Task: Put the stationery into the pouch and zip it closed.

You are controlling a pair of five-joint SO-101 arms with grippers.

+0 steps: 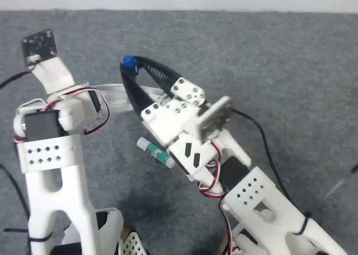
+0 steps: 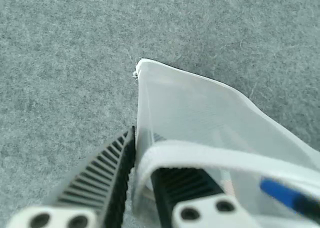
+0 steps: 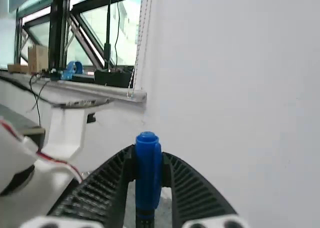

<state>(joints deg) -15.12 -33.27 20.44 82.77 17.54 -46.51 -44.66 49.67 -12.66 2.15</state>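
The right gripper point(image 3: 148, 160) is clamped on a blue-capped pen point(image 3: 148, 145), held near the mouth of the white mesh pouch point(image 2: 200, 108), whose rim the left gripper point(image 2: 144, 153) pinches, one finger inside and one outside. That pinch looks thin: the pen snagging the mesh could tug the rim free or fold the mouth shut, dropping the pen onto the grey mat point(image 2: 60, 63) by the green-and-white stick point(image 1: 156, 150)

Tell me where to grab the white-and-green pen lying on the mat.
Grip the white-and-green pen at mid-barrel, from straight above, jaws set across its width. It is a slim cylinder lying flat on the mat, so its sides are the only faces to pinch.
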